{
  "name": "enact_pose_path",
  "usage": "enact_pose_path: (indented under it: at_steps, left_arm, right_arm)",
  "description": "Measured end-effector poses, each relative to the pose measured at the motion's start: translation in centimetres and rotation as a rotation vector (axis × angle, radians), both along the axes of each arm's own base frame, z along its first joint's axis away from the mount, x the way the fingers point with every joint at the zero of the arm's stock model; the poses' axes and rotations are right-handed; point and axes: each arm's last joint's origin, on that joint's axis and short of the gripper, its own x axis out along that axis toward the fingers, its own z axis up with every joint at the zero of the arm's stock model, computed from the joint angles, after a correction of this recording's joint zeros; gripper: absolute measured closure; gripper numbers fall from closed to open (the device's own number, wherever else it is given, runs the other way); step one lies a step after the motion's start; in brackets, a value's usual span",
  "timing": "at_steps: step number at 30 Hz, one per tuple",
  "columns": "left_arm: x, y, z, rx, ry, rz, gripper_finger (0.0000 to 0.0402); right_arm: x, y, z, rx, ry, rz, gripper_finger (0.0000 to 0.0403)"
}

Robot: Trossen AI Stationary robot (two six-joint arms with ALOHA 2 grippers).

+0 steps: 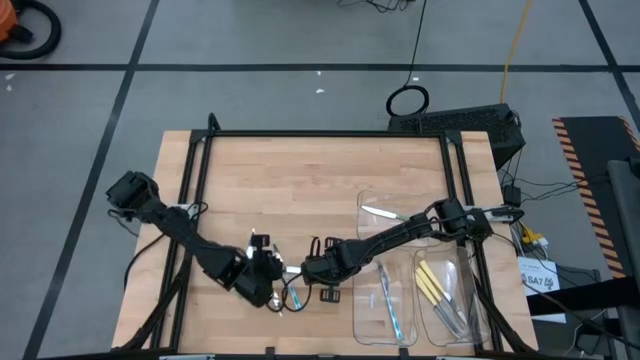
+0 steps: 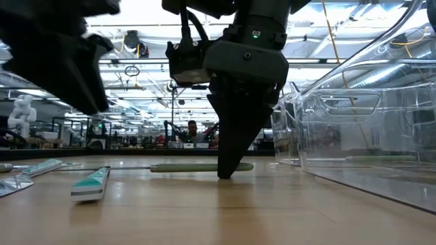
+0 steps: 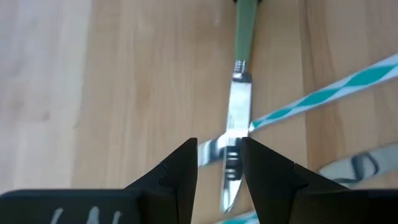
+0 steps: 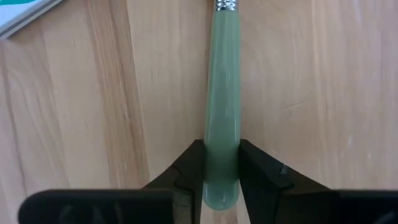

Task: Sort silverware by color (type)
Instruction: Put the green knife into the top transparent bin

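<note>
**Right wrist view: fingers pinch the green handle**

Right wrist view shows the right gripper [image 4: 221, 163] closed down on the butt end of a slim knife with a pale green handle and silver metal blade [image 4: 222, 93], which lies flat on the light wooden table [image 4: 311, 93]. At the knife's other end, the left gripper [image 3: 220, 163] hovers well above the blade, its fingers [image 3: 180, 171] partly apart. A teal-and-white striped strip [image 3: 323, 93] crosses beside the blade. Beyond the right arm stand clear plastic trays [image 1: 372, 320] holding yellow-handled utensils [image 1: 428, 283] and a light-blue-handled one [image 1: 387, 292]. A white label to the right of the table bears writing.
</note>
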Motion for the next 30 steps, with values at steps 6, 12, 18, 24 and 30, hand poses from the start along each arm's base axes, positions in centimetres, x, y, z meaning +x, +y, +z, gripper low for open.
enact_pose_path:
  at_steps: [6,12,18,24,30]
  left_arm:
    - [-1.3,-1.2,0.4,0.053,-0.023,0.038,0.027]
    - [-2.1,-2.0,0.5,0.08,-0.066,0.059,0.027]
    - [-2.5,-2.4,0.6,0.123,-0.112,0.056,0.027]
    - [-2.6,-2.5,0.8,0.147,-0.141,0.061,0.027]
    - [-2.6,-2.4,0.8,0.153,-0.142,0.064,0.027]
  right_arm:
    - [0.0,0.1,0.6,-0.017,0.01,0.018,0.0332]
    - [0.3,0.2,1.5,-0.024,0.003,0.041,0.0332]
    - [0.4,0.3,3.1,-0.033,0.032,0.074,0.0332]
    - [0.4,0.3,4.9,-0.044,0.058,0.094,0.0332]
    - [0.0,0.3,6.4,-0.059,0.112,0.105,0.0332]
